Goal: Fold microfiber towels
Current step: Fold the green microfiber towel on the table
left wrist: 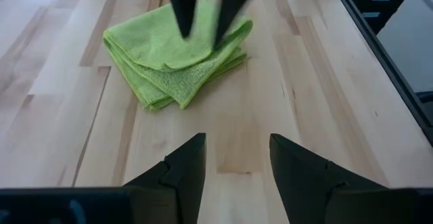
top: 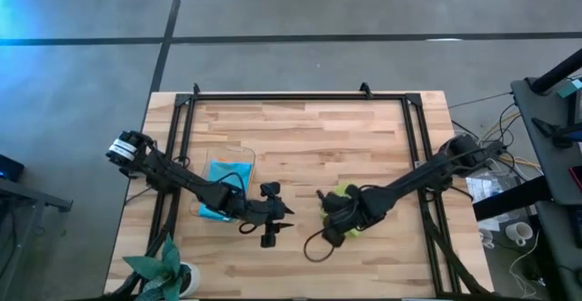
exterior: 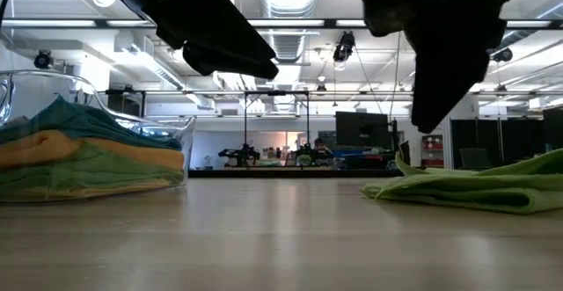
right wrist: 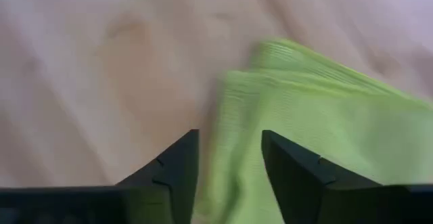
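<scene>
A lime green microfiber towel (left wrist: 176, 55) lies folded in several layers, flat on the wooden table, right of centre (top: 350, 195). My right gripper (right wrist: 230, 163) hangs open just above it, fingers pointing down over the towel's edge. In the low view its fingers (exterior: 435, 106) end clear of the cloth (exterior: 475, 185). My left gripper (left wrist: 237, 163) stands open over bare table left of the towel (top: 273, 224) and points toward it, with nothing between its fingers. More folded towels (exterior: 79, 155) are stacked in a clear bin (top: 227, 178); the top one is light blue.
The clear bin (exterior: 180, 141) stands at the table's left, under my left arm. A green plant (top: 162, 269) sits at the near left corner. A black frame (top: 300, 96) runs along the table's far and side edges. Bare wood lies between the bin and the lime towel.
</scene>
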